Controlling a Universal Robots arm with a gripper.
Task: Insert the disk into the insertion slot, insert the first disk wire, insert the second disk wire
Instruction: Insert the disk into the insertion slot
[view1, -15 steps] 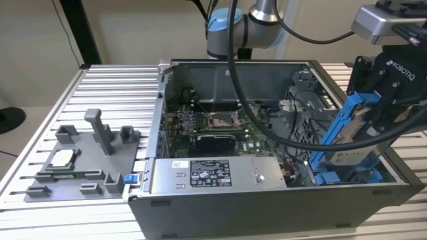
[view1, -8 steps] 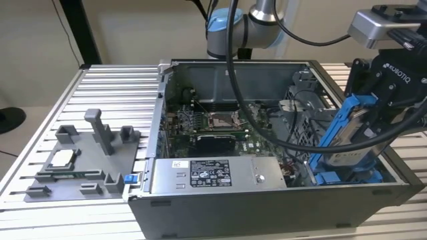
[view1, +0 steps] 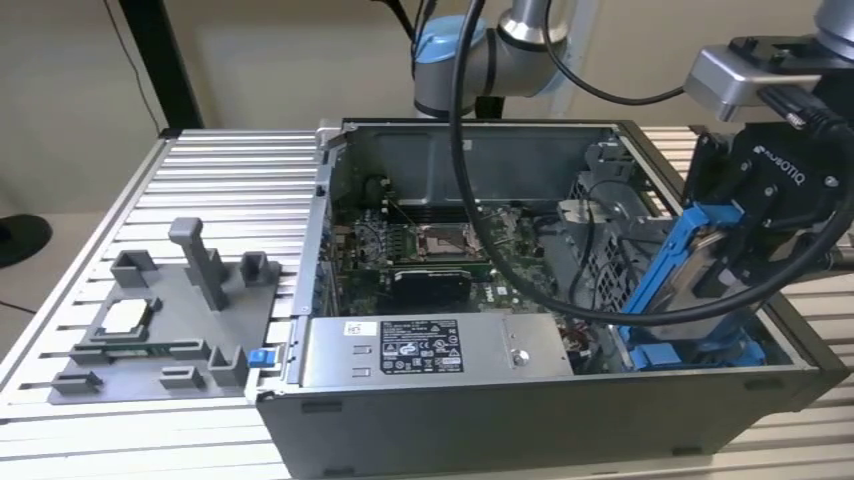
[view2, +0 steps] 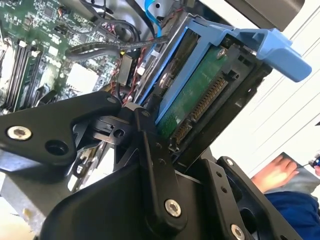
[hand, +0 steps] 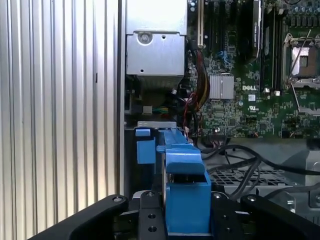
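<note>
Blue-framed disk (view1: 678, 262), clamped in the end effector (view1: 727, 268), tilts at the insertion slot (view1: 617, 272).

Soft, even indoor light in the exterior view leaves the inside of the case (view1: 534, 410) shaded, pale glare stripes run along the ribbed table (hand: 50, 100) in the first wrist view, and the background behind the disk (view2: 200, 95) is washed-out white in the second wrist view.

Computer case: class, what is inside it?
A motherboard, a labelled power supply, black cables and a perforated drive cage. The gripper holds the disk tilted at that cage, hiding what lies beneath.
</note>
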